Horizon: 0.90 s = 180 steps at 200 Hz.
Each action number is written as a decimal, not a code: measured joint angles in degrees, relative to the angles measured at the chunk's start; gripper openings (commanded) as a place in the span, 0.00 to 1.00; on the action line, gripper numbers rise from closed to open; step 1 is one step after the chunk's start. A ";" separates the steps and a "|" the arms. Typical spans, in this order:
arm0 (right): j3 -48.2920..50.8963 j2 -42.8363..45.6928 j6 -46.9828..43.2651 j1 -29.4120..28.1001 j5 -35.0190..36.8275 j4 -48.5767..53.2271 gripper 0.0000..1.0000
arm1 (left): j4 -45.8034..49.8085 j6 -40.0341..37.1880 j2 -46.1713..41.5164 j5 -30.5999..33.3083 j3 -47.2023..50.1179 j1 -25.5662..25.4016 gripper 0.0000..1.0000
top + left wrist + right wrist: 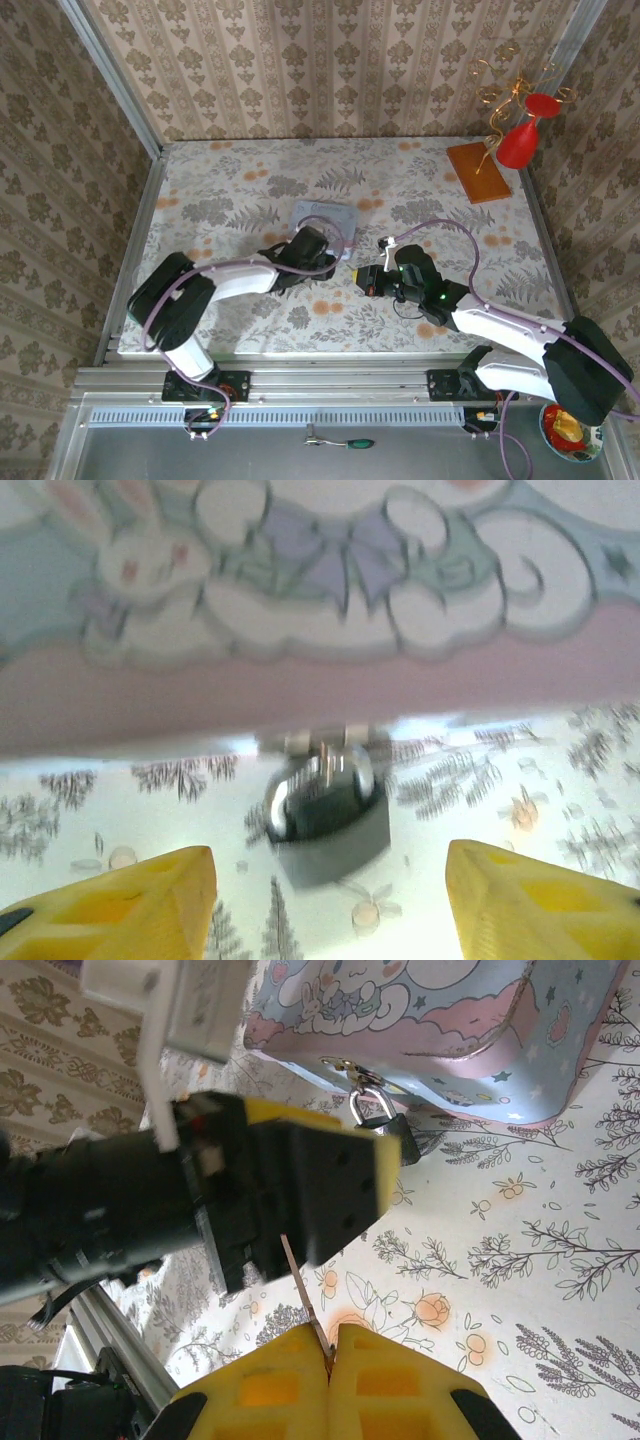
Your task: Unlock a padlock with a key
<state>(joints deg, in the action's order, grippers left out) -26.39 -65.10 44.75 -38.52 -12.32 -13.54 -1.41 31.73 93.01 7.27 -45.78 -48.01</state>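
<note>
Right gripper [330, 1345]: clamps the key [300, 1285] between closed fingers, near the padlock [395, 1130]. Left gripper [328, 880]: spreads wide, flanking the padlock at the hasp of the blue tin [430, 1030]. Key in hand — insertion and turning not yet done, shackle seemingly shut.

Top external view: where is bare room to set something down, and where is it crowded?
Bare cloth: far left, between the left wall and the tin; right, between the orange board and the right arm. Crowded: centre, with left claw, right claw and padlock by the tin.
</note>
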 measured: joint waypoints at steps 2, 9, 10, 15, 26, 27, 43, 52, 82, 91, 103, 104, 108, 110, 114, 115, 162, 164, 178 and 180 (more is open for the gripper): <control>0.00 -0.04 0.02 0.00 0.00 0.00 0.00 | -0.50 0.00 -0.59 -0.24 0.74 0.02 0.63; 0.00 -0.22 0.07 0.00 -0.02 -0.15 0.00 | -2.12 0.00 -2.29 -1.18 3.08 0.13 0.64; 0.00 -0.24 0.07 0.00 0.00 -0.17 0.00 | -2.29 0.00 -2.45 -1.27 3.28 0.13 0.64; 0.00 -0.35 0.22 0.00 0.00 -0.37 0.00 | -3.34 0.00 -3.43 -1.84 4.66 0.26 0.64; 0.00 -0.66 0.26 0.00 -0.02 -0.74 0.00 | -5.77 -0.02 -4.76 -3.39 7.10 0.79 0.63; 0.00 -0.68 0.28 0.00 -0.02 -0.79 0.00 | -5.97 0.00 -4.81 -3.52 7.26 0.85 0.64; 0.00 -1.01 0.42 -0.11 -0.02 -1.33 0.00 | -10.58 0.07 -5.11 -6.43 10.05 2.62 0.63; 0.00 -1.09 0.42 -0.31 0.00 -1.51 0.00 | -13.18 0.26 -5.01 -7.89 11.45 3.82 0.62; 0.00 -1.09 0.39 -1.05 0.02 -1.55 0.00 | -20.09 1.11 -3.39 -11.34 13.35 6.14 0.62; 0.00 -1.09 0.42 -1.27 0.04 -1.53 0.00 | -21.99 1.38 -2.64 -12.24 13.35 6.25 0.62; 0.00 -1.09 0.39 -1.55 0.15 -1.53 0.00 | -24.30 1.90 -1.51 -13.42 13.35 6.54 0.61; 0.00 -1.09 0.42 -1.57 0.15 -1.53 0.00 | -24.61 1.97 -1.36 -13.55 13.35 6.56 0.61; 0.00 -1.09 0.42 -1.66 0.17 -1.53 0.00 | -25.22 2.14 -0.92 -13.81 13.35 6.67 0.61; 0.00 -1.09 0.42 -1.70 0.20 -1.53 0.00 | -25.62 2.25 -0.63 -13.92 13.33 6.75 0.60; 0.00 -1.09 0.42 -1.79 0.20 -1.53 0.00 | -26.25 2.45 -0.07 -14.23 13.33 6.88 0.60; 0.00 -1.09 0.42 -1.81 0.20 -1.53 0.00 | -26.36 2.51 0.04 -14.25 13.33 6.91 0.60; 0.00 -1.42 0.44 -2.40 0.83 -1.60 0.00 | -30.86 4.81 4.63 -15.21 11.65 8.00 0.52; 0.00 -1.42 0.44 -2.43 0.85 -1.60 0.00 | -30.95 4.85 4.76 -15.21 11.56 8.00 0.52; 0.00 -1.42 0.46 -2.47 1.22 -1.60 0.00 | -31.52 5.20 5.70 -15.06 10.86 8.02 0.49; 0.00 -1.42 0.44 -2.49 1.25 -1.60 0.00 | -31.58 5.20 5.79 -15.08 10.75 8.04 0.49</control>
<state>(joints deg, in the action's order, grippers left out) -26.39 -66.52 45.19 -41.01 -11.07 -15.14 -32.99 36.93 98.80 -7.81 -35.03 -39.97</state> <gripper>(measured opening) 0.066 0.512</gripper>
